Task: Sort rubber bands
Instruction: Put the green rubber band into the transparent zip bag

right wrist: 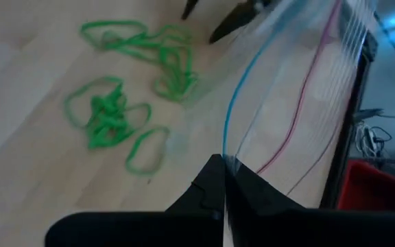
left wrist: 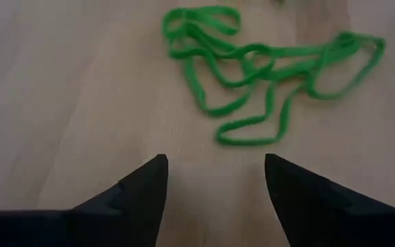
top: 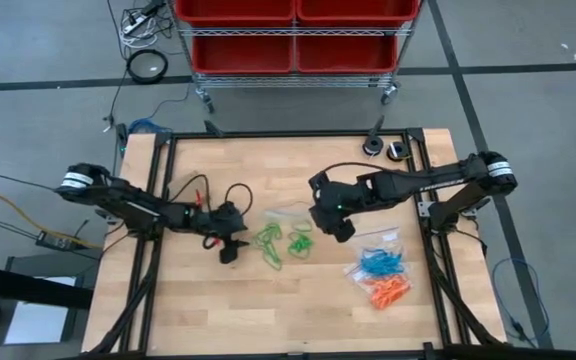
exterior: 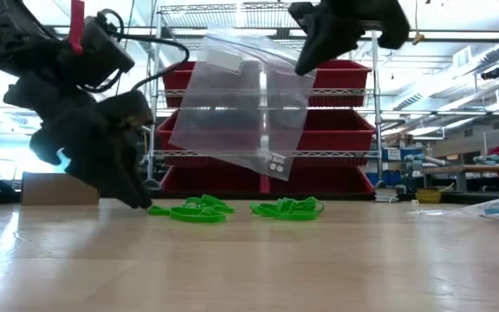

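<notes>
**Green bands loose on the table, a clear bag held above them**

In the middle of the high view, the green rubber bands (top: 283, 241) lie loose on the wooden table (top: 218, 310) in 2 small heaps side by side. From table height they show low in the centre, flat on the wood, the 2 heaps near each other but apart.

The left gripper (top: 230, 252) sits left of centre in the high view, down by the table just beside the left heap. Its fingers (left wrist: 142, 189) stand apart with bare wood between them, and the nearest green loop lies just ahead of the tips, not touched.

The right gripper (top: 334, 222) is right of centre, its jaws pressed together on the edge of a clear plastic bag (exterior: 241, 104). In the low view the bag hangs tilted from the upper right of the frame, off the table, above the green heaps.

At the lower right of the high view, the blue rubber bands (top: 380, 262) and the orange rubber bands (top: 388, 291) lie in separate piles with clear plastic about them, well apart from the green ones.

At the top of the frame stands a wire cart with red bins (top: 293, 30).
</notes>
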